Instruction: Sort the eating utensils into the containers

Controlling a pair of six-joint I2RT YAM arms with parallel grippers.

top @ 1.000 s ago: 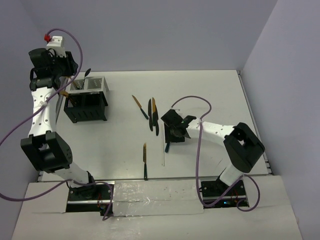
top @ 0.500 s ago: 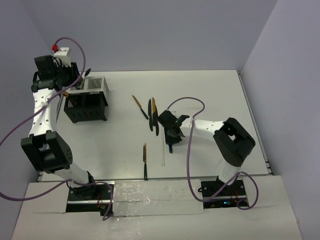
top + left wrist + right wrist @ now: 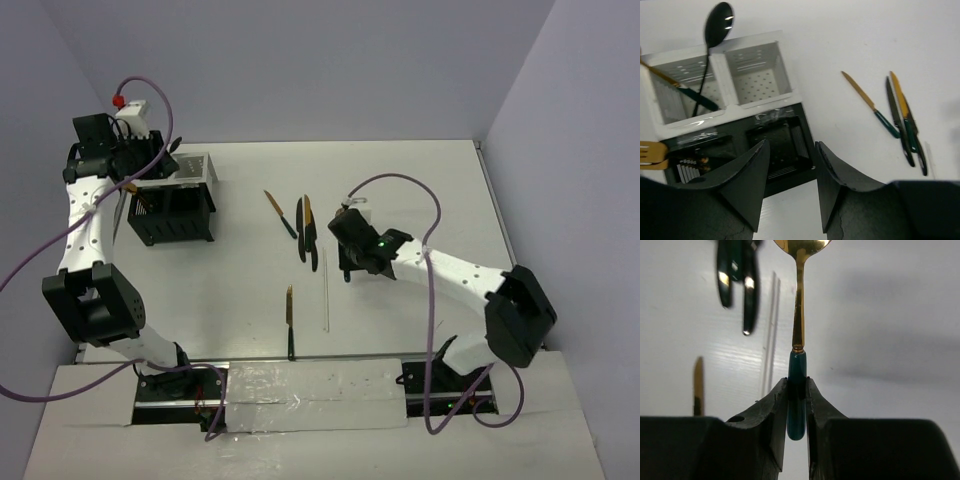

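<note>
Above the white table [image 3: 420,180], my right tool [image 3: 796,385] has just clamped the gold spoon with dark green handle [image 3: 798,315], so it's ready to carry to the black perforated-metal caddy [image 3: 172,215].

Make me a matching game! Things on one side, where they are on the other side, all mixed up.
Things:
1. gold spoon
2. dark spoon
3. white stick

Places:
A. standing in the caddy
B. lying on the table
C. pinched in the right gripper

Pairs: 1-C, 2-A, 3-B
</note>
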